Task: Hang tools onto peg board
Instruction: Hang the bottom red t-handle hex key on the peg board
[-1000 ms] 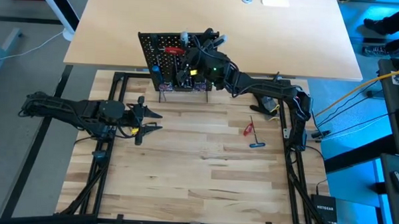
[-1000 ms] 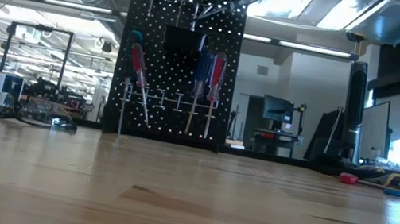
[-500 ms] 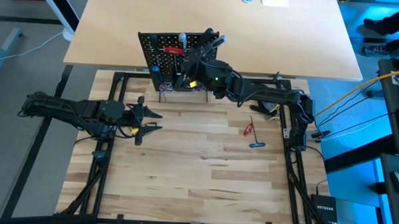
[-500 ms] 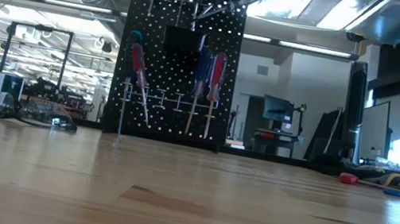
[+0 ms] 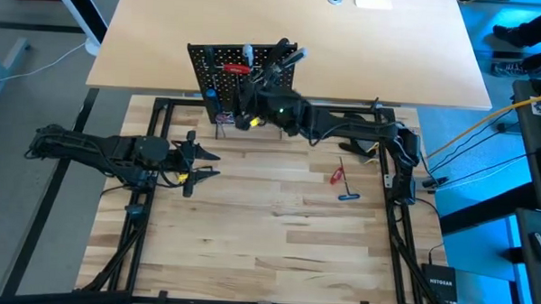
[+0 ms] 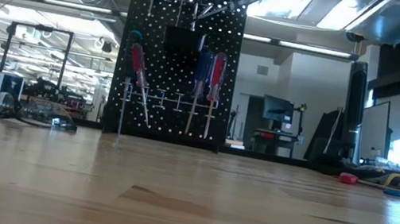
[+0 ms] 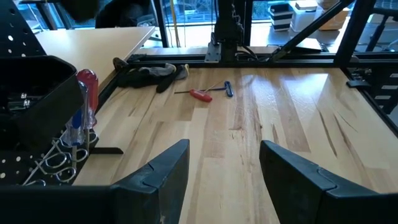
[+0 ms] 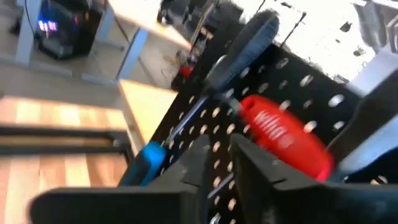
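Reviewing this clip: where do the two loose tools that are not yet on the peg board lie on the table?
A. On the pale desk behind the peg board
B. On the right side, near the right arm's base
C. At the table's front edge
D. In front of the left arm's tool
B: in the high view, the red-handled tool and the blue-handled tool lie on the wooden table beside the right arm's base.
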Controlling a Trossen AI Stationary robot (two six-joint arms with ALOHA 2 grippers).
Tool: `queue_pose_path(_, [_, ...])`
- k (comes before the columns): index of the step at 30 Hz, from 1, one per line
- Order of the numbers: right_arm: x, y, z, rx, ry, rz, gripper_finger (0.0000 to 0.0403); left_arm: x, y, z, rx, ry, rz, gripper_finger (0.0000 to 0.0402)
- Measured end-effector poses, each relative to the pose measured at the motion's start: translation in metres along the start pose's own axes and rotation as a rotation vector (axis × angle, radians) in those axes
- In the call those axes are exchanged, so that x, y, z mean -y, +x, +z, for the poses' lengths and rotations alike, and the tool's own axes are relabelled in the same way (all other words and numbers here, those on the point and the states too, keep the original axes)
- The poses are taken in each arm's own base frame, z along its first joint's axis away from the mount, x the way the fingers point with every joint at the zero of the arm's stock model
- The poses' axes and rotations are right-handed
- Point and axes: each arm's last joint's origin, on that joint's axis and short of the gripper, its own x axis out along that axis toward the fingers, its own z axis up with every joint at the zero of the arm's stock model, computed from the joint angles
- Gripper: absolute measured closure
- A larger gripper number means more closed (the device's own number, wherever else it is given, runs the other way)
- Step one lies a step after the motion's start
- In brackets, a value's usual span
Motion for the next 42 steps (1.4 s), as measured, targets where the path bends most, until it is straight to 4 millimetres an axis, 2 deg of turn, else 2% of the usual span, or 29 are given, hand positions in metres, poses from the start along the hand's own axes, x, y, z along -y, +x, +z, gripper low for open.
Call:
queue_pose_path(4, [0.008, 0.012, -0.007, 0.054, 0.026, -0.01, 0.0388, 0.0, 0.0, 0.0, 0.002, 0.005, -0.001, 0.0217])
queue_pose_path(6, [0.007, 0.017, -0.01, 0.065, 0.034, -0.023, 0.0396, 0.0, 0.0, 0.0, 0.0, 0.005, 0.0, 0.0217])
queue_pose_path(11, [0.011, 0.016, -0.007, 0.077, 0.045, -0.062, 0.0382, 0.0, 0.0, 0.0, -0.001, 0.006, 0.0, 0.0217])
queue_pose_path(17, [0.015, 0.016, -0.005, 0.101, 0.059, -0.09, 0.0398, 0.0, 0.0, 0.0, -0.001, 0.003, 0.0, 0.0217])
queue_pose_path(30, [0.032, 0.024, -0.016, 0.073, 0.086, -0.127, 0.0398, 0.0, 0.0, 0.0, -0.001, 0.008, 0.0, 0.0217])
queue_pose_path(42, [0.03, 0.024, -0.018, 0.065, 0.068, -0.091, 0.0395, 0.0, 0.0, 0.0, -0.001, 0.007, 0.0, 0.0217])
